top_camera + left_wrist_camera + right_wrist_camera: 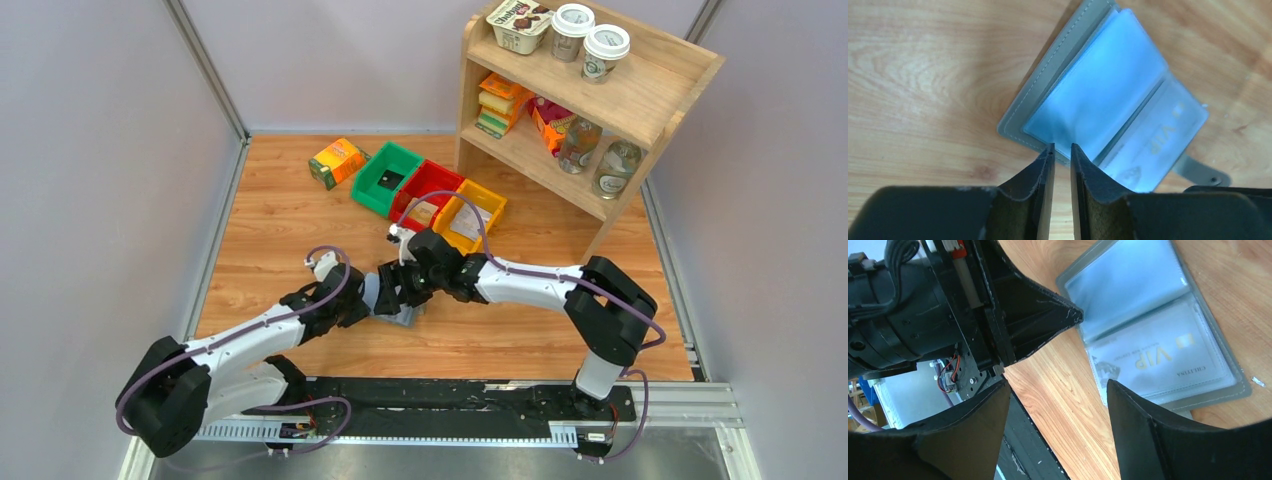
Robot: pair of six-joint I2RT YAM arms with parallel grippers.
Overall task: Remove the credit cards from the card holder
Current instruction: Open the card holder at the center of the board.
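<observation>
The grey card holder (1023, 107) lies open on the wood table, blue-grey pockets up, snap tab (1205, 172) at its far side. A pale card marked VIP (1158, 357) sits inside one clear pocket; the other pocket (1128, 285) looks blank. My left gripper (1062, 146) has its tips at the holder's near edge with a narrow gap and only wood and the holder's rim between them. From the other side my right gripper (1058, 385) stands wide open, one finger (1148, 440) over the VIP page. In the top view both grippers (385, 295) meet over the holder (403, 317).
Green (385, 178), red (428, 192) and yellow (472, 215) bins stand in a row behind the grippers, an orange-green carton (338, 162) to their left. A wooden shelf (640, 95) with cups and packets fills the back right.
</observation>
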